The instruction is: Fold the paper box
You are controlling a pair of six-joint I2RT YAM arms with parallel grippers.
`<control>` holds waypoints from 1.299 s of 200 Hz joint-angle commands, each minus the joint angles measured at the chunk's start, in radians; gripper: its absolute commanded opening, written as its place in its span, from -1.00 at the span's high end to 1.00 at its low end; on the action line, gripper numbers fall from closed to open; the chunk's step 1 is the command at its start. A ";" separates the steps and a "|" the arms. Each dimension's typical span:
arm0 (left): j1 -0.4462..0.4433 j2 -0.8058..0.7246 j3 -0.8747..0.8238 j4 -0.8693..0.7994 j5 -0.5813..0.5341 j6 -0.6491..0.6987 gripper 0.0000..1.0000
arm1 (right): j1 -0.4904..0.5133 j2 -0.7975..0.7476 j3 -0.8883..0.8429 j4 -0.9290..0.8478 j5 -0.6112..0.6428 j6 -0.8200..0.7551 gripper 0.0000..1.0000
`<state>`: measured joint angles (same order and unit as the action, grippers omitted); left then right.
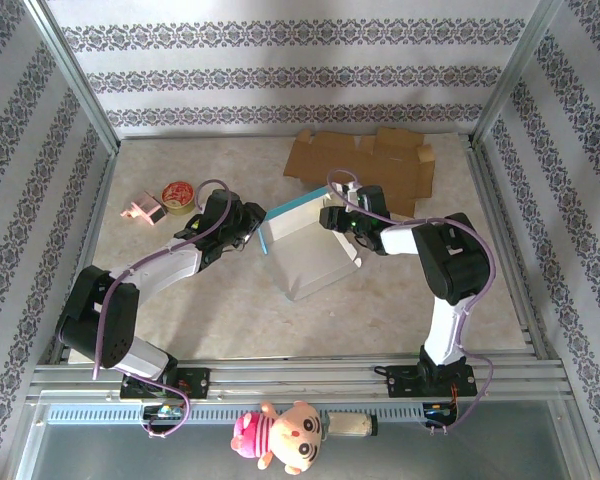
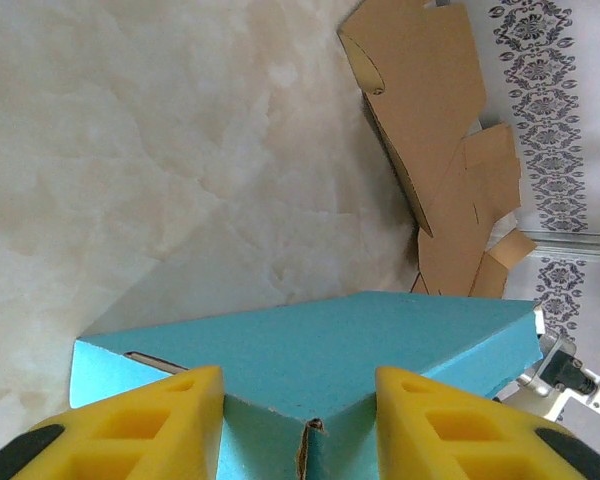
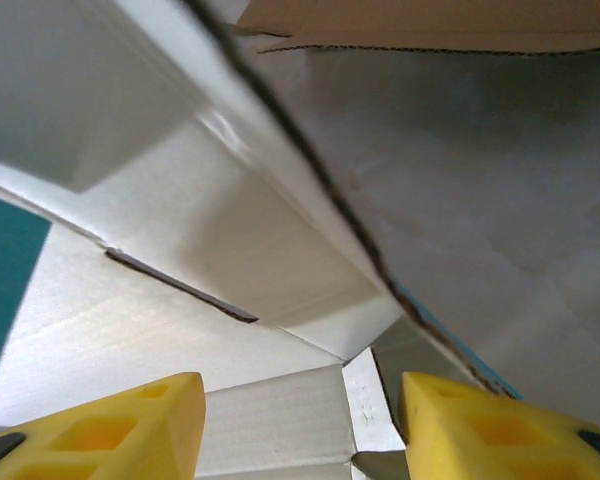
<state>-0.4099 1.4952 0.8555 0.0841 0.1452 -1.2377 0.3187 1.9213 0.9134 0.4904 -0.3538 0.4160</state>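
Observation:
The paper box, teal outside and white inside, lies half-formed in the middle of the table. My left gripper is at its left corner. In the left wrist view that teal corner sits between the yellow fingers, which are still part open, so my left gripper is not yet shut on it. My right gripper reaches into the box's far right side. In the right wrist view its jaws stand apart over a white inner flap, beside an upright wall with a teal edge.
Flat brown cardboard lies at the back, just behind the box, and shows as cardboard in the left wrist view. A tape roll and a small pink object sit at the left. A plush doll rests below the front rail.

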 commanded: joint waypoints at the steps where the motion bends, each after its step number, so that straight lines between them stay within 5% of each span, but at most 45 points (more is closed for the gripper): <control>1: 0.010 0.031 -0.005 -0.047 0.011 0.018 0.19 | 0.012 0.005 0.015 0.049 -0.050 0.012 -0.02; 75: 0.010 0.036 -0.004 -0.039 0.022 0.017 0.24 | 0.054 0.013 0.000 0.061 -0.149 0.034 0.07; 139: 0.009 0.024 -0.004 -0.047 0.027 0.025 0.24 | -0.026 -0.277 -0.160 0.020 0.017 -0.097 -0.08; 173: 0.010 0.015 -0.004 -0.051 0.020 0.028 0.24 | -0.081 -0.379 -0.185 -0.016 0.130 -0.225 -0.36; 203: 0.009 0.014 -0.003 -0.048 0.027 0.027 0.24 | -0.122 -0.305 -0.126 0.014 0.070 -0.235 -0.55; 260: 0.009 0.000 -0.013 -0.053 0.027 0.023 0.24 | -0.077 -0.140 0.013 -0.023 0.035 -0.207 -0.39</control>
<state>-0.4099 1.4990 0.8551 0.0940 0.1566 -1.2339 0.2276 1.7382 0.8833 0.4664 -0.2905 0.2020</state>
